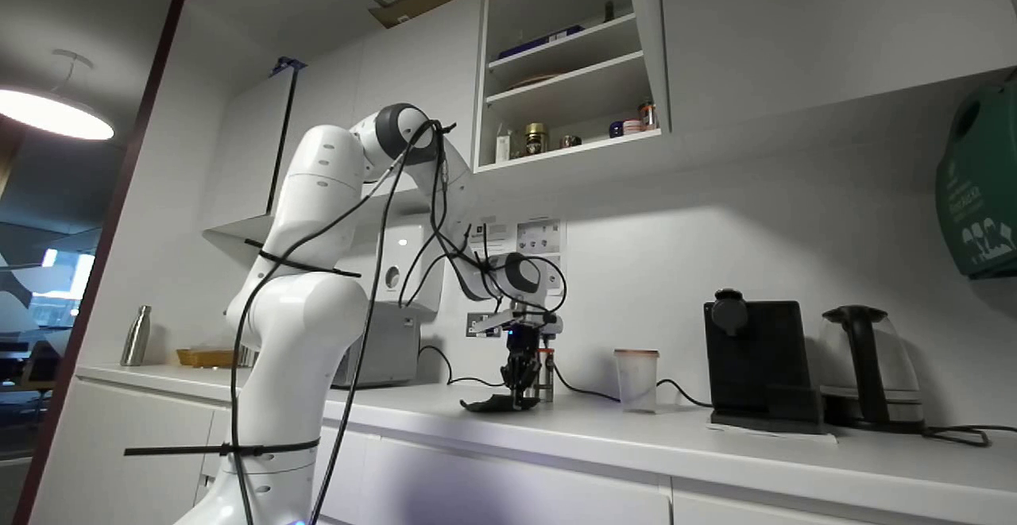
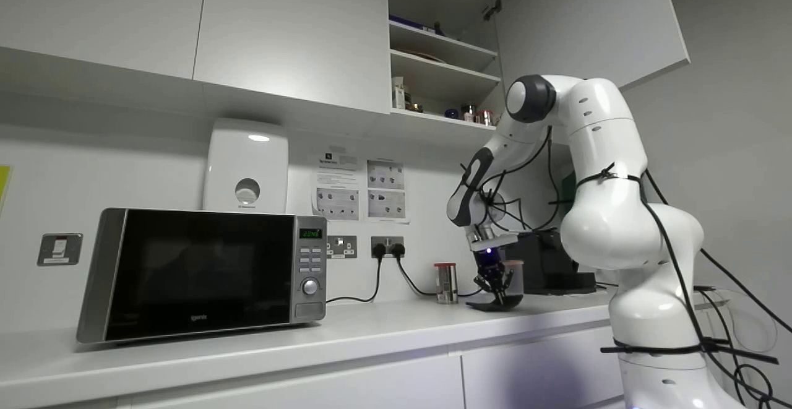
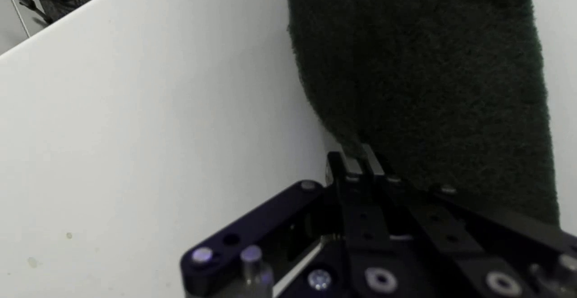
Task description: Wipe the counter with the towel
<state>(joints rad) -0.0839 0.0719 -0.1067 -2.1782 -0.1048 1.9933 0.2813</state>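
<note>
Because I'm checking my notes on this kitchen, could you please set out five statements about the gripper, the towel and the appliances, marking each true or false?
1. The gripper pinches the towel. True.
2. A microwave stands on the counter. True.
3. The microwave is wide open. False: it is shut.
4. The kettle stands beside the coffee machine. True.
5. The towel hangs high above the counter. False: it rests on the counter.

There is one long white surface (image 2: pixel 383 320), one dark grey cloth towel (image 3: pixel 451 77), one silver-and-black microwave (image 2: pixel 204 273), one black coffee machine (image 1: pixel 759 358), one clear kettle with a black handle (image 1: pixel 870 370), one silver bottle (image 1: pixel 137 337), one red-lidded metal canister (image 2: pixel 446 284), one translucent orange-topped tub (image 1: pixel 637 382), two black plugs (image 2: pixel 398 250) and two silver wall sockets (image 2: pixel 341 247).
</note>
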